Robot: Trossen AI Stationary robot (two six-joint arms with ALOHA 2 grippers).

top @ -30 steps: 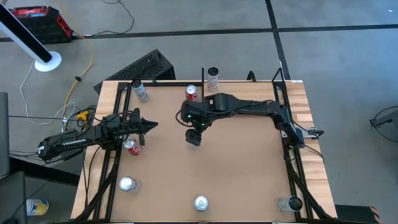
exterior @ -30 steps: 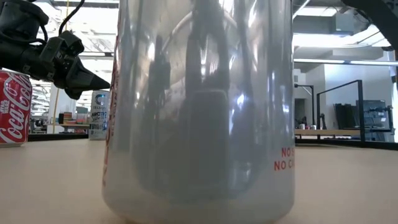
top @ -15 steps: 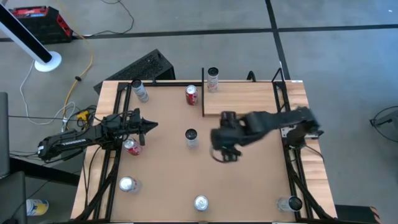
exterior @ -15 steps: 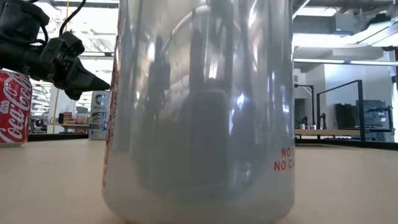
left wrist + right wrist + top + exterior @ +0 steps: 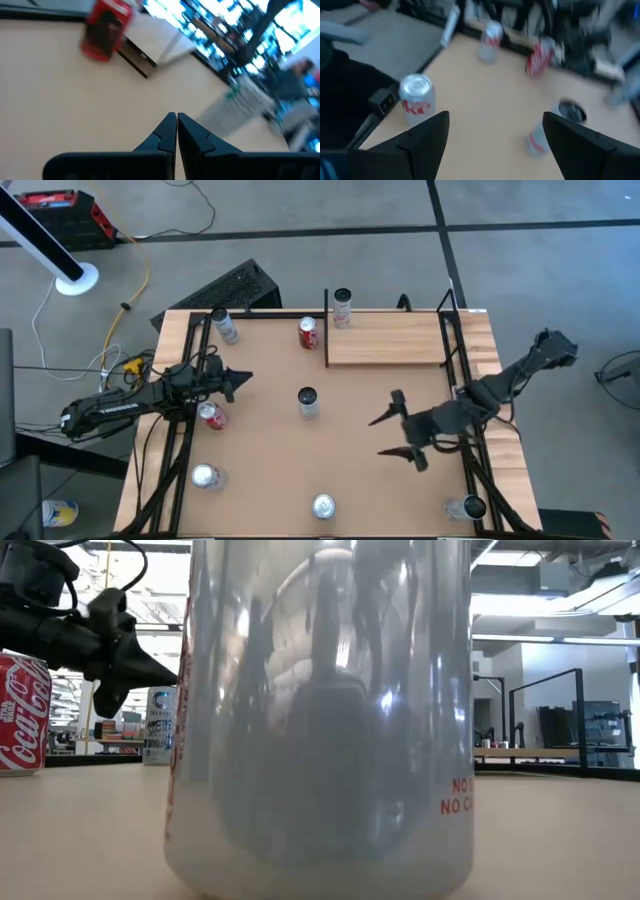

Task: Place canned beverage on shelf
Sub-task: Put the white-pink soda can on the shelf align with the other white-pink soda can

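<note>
Right gripper (image 5: pixel 396 438) sits over the table at about 4 o'clock from table centre, fingers spread wide apart, nothing between them; the right wrist view confirms the gap, with bare tabletop (image 5: pixel 485 105) seen between the two dark fingers (image 5: pixel 427 137). Left gripper (image 5: pixel 238 378) hangs over the table's 9 o'clock side, fingertips pressed together, holding nothing; the left wrist view shows the two tips meeting (image 5: pixel 176 131). Shelf (image 5: pixel 385 338), a pale wood-grain plank, lies at the table's 1 o'clock area with a thin black rail (image 5: pixel 326 328) along its short end; one can on it. Silver can with red marking (image 5: pixel 343 307) stands on the shelf's corner at 12 o'clock. Red can (image 5: pixel 308 332) stands just beside the rail at 11 o'clock of centre. Dark-topped can (image 5: pixel 308 402) stands alone near table centre, well apart from both grippers. Another red can (image 5: pixel 211 416) is just under the left gripper at 8 o'clock. Silver can (image 5: pixel 225 326) at 10 o'clock corner, silver cans at 7 o'clock (image 5: pixel 204 476) and 6 o'clock (image 5: pixel 323 505), one more at 5 o'clock (image 5: pixel 470 507). Low view mostly blocked by a close pale can (image 5: pixel 320 720).
</note>
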